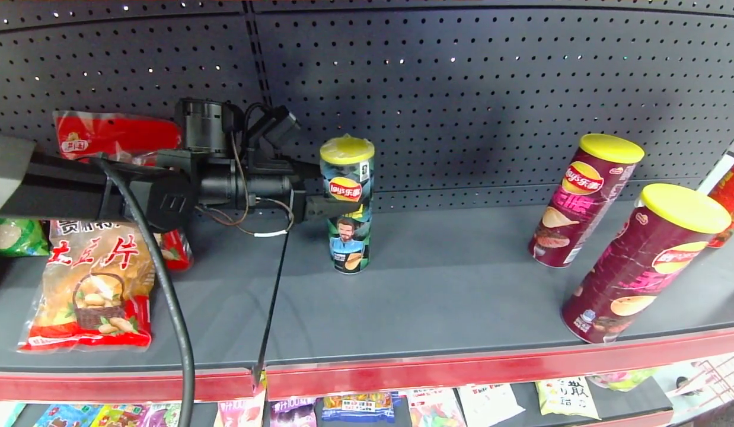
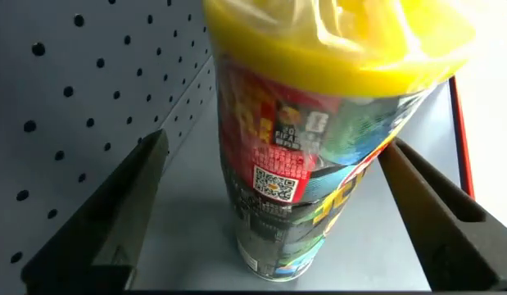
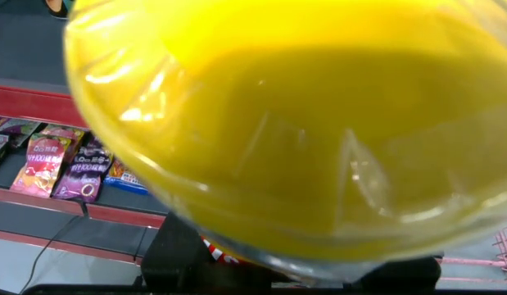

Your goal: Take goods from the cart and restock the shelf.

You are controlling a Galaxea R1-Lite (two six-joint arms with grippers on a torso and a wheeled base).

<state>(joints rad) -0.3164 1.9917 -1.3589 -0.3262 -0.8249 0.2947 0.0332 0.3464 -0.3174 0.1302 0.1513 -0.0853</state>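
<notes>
One long grey shelf [image 1: 438, 308] is seen, backed by a pegboard wall [image 1: 491, 89] and closed at the near edge by a red lip [image 1: 462, 367]. Most open floor is left in the middle stretch, between the centre and the right-hand stock, so room for more goods is judged to lie there.

At the left end a potato-crisp bag [image 1: 91, 284] is stood upright near the lip, and a red bag [image 1: 115, 136] is propped against the pegboard behind it.

At the right, two maroon canisters are stood upright: a far one [image 1: 583, 198] and a near one [image 1: 645, 264], which is set close to the lip with little margin.

In the centre a teal canister [image 1: 347, 204] is stood upright on the shelf, just beside the pegboard. It is bracketed by the left tool [image 2: 282, 205], whose fingers [image 2: 126, 213] are spread wide, with a gap on either side. Placement is therefore judged not yet done. A closing of the left fingers on the canister is called for next.

A yellow lid [image 3: 294, 123] is held close under the right tool [image 3: 290, 266]; that tool is closed on it.
</notes>
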